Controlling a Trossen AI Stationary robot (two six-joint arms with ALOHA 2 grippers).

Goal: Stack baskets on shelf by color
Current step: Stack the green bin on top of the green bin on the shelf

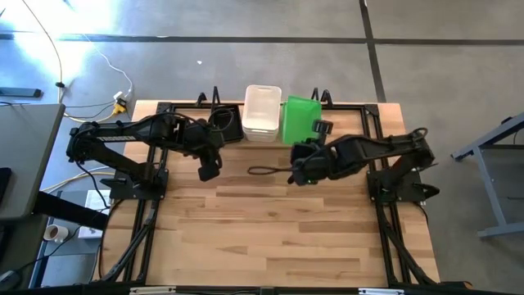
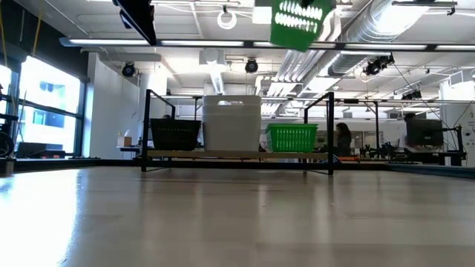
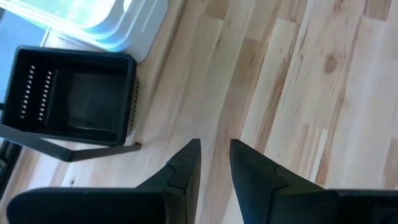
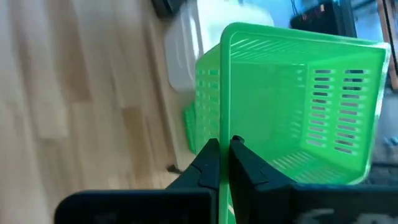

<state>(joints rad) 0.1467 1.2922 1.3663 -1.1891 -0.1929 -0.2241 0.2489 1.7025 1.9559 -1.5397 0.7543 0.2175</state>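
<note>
Right tool clamped on the rim of a bright green slotted plastic basket; the thin wall sits pinched between the two dark fingers. A one-edge grip, so the basket hangs tilted off the tool rather than level. In the low view it rides high, well above the shelf, up at the frame's top edge.

Low black metal-rod shelf stands along the far edge of the wooden tabletop. On it, left to right in the low view: black slotted basket, white plastic basket stack, green slotted basket. The white pile stands tallest. Colours each keep their own bay, which fits sorting by colour.

From above, the carried green basket lies over the green bay, just beside the white stack. Judgement: it is held high so its base can clear the rim of the green basket below before nesting down into it. The tilt is the risk; a corner could catch on the rim below or on the neighbouring white stack during lowering.

Left tool empty, fingers narrowly parted, hovering over bare tabletop near the black basket. Probably parked there to keep out of the right arm's path.

Rest of the tabletop in front of the shelf shows no loose baskets in the overhead view.
</note>
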